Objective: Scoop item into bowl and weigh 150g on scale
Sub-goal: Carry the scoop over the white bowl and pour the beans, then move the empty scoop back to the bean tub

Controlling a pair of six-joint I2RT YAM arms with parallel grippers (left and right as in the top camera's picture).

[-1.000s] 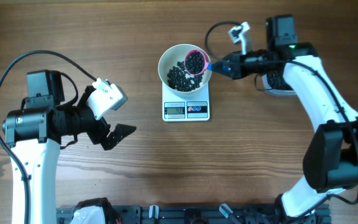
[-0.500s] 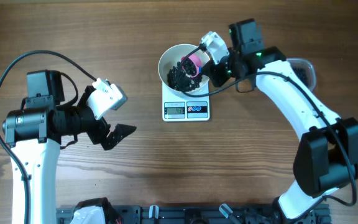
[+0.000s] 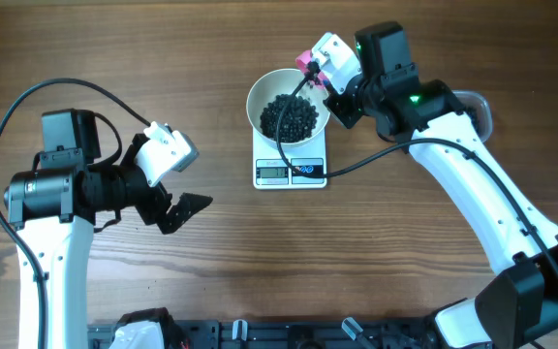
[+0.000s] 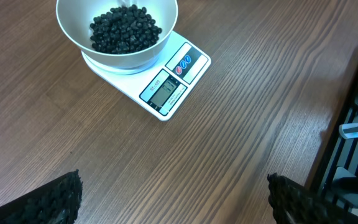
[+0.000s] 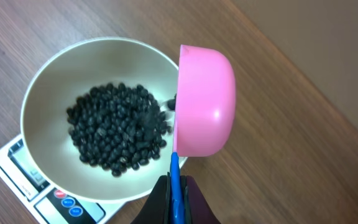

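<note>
On the scale, which sits about mid-counter, there's the white bowl. The black beans are all heaped in the bottom of it, a decent dark pile that sits well below the rim. The scale's display and three round buttons poke out from under the bowl on the near edge, but the digits are too small for me to read.

Right over the bowl's rim, on the far-right corner of the scale, the right pincer is clamped tight on the blue handle of the little pink scoop. The scoop is tipped onto its side with its mouth facing the bowl. From the wrist cam you only get the pink back of it, so I can't say if anything's inside.

A black cable off that arm droops across the bowl and the scale in the top view.

Way off to the left of the scale, the left pincer hangs over bare counter with its fingers spread wide and nothing between them.

Right of the scale, the edge of a clear tub peeks out from behind the right arm, mostly hidden.
</note>
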